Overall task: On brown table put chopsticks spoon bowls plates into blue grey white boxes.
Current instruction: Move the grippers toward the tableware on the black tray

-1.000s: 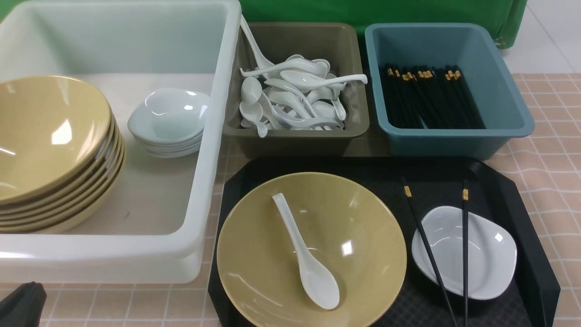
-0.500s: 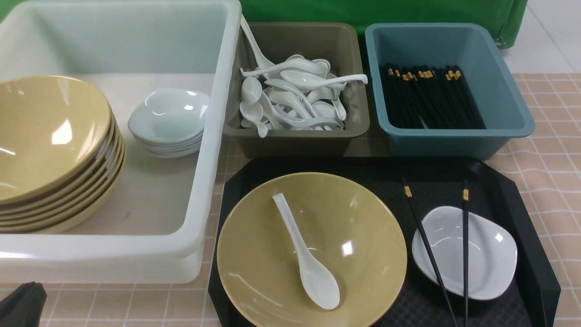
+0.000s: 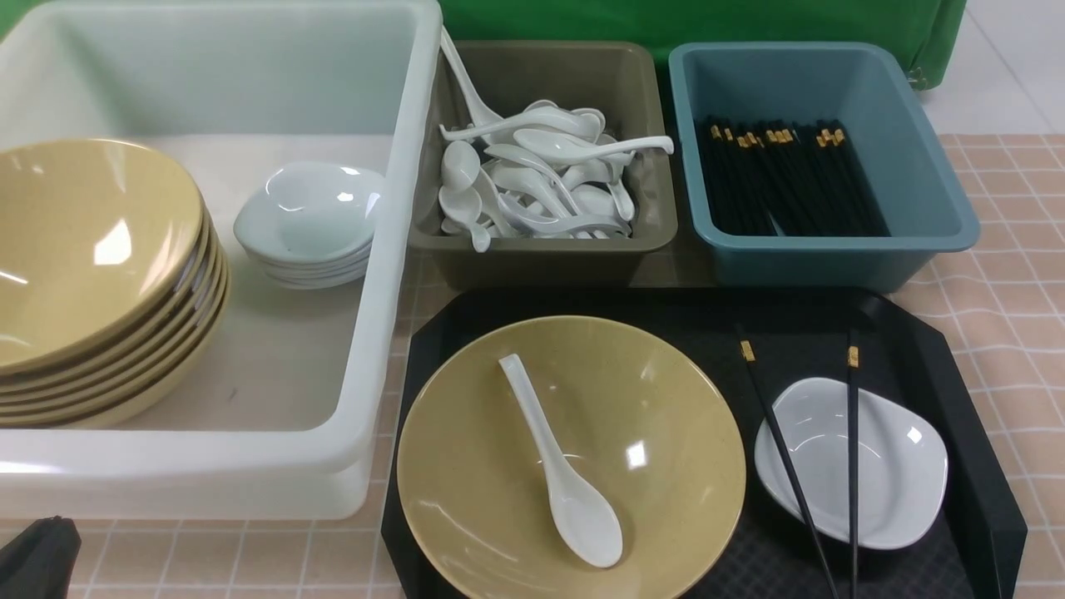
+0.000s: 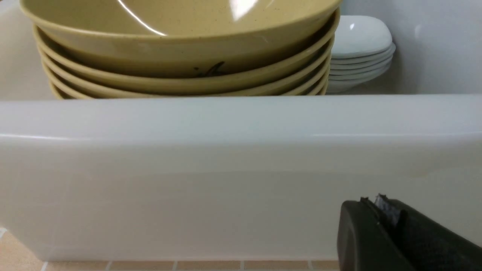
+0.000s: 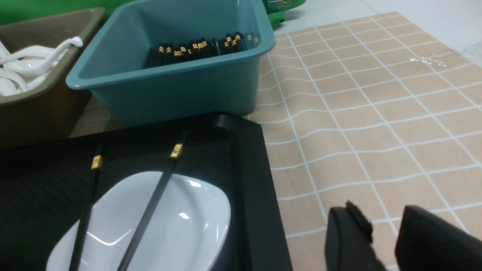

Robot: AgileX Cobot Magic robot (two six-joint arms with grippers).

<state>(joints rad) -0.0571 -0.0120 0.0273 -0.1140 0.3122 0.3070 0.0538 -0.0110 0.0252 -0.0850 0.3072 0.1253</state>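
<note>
Left gripper [image 4: 372, 203]: together, empty, near the white box [image 4: 241, 150].
Right gripper [image 5: 380, 222]: apart, empty.
Risk: chopsticks [image 3: 852, 466] bridge the white dish [image 3: 903, 474]; your off-centre pinch could roll one away.

Front overview; left wrist near white box [image 4: 241, 169]

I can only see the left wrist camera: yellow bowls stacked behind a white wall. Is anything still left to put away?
Observer: Yes, a yellow bowl sits on a black tray, with a white spoon lying in it.
Operator: Anything else on that tray?
Observer: A small white dish, with two black chopsticks lying across it.
Operator: Where might those go?
Observer: Probably the blue box behind the tray; it already holds matching chopsticks.
</note>
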